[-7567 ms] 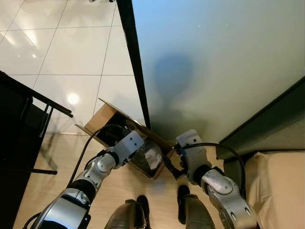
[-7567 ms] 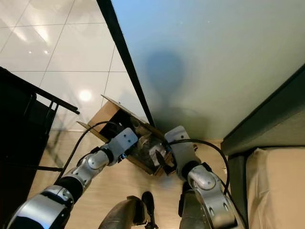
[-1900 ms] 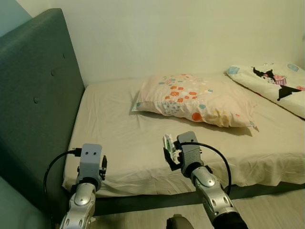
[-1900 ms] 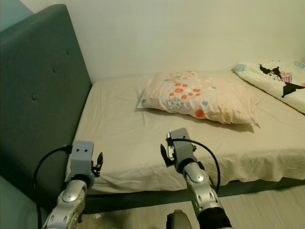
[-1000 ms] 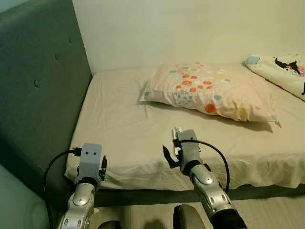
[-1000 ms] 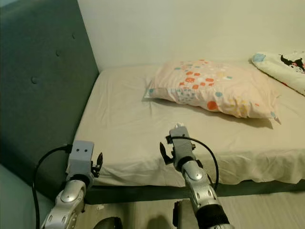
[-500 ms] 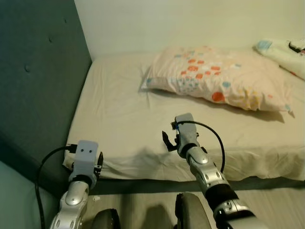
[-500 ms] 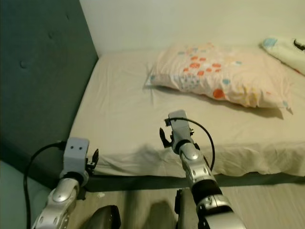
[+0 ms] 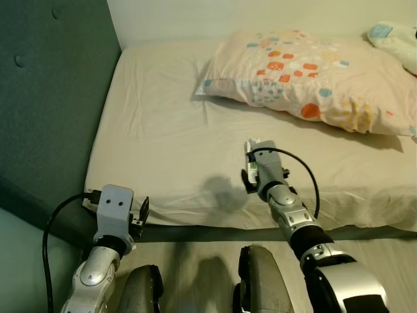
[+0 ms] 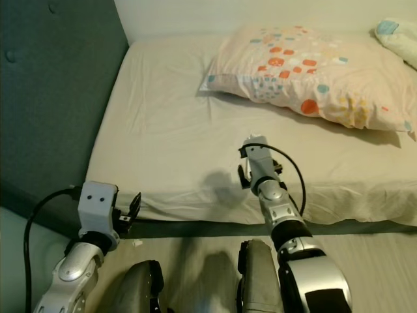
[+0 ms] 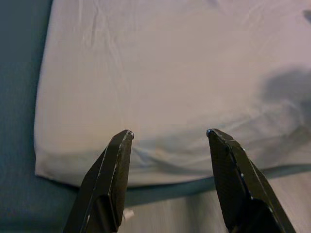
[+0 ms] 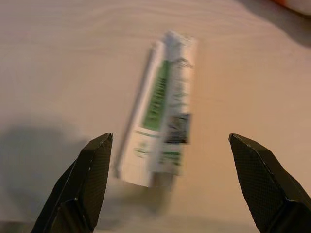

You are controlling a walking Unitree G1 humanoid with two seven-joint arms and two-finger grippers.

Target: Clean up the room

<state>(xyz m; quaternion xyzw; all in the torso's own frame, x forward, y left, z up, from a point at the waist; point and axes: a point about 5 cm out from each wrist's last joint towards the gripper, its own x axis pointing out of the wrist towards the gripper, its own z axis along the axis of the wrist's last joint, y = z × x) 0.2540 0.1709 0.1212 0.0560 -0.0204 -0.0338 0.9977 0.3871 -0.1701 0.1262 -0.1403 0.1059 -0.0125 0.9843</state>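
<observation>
I see the bed [image 9: 163, 130], a spotted pillow [image 9: 306, 65] at its far right. My right claw [image 12: 170, 179] hangs spread wide over a white-and-green packet [image 12: 163, 128] lying on the sheet. My left claw [image 11: 170, 141], open, hovers at the bed's near-left corner.

A white and green packet [image 12: 163, 128] on the bed sheet [image 9: 163, 130] is blurred, its print unreadable. In the head views the right pincer [image 9: 249, 171] hides most of it. The patterned pillow [image 9: 313, 78] and a second pillow [image 9: 394, 39] are cut off at the right edge.
</observation>
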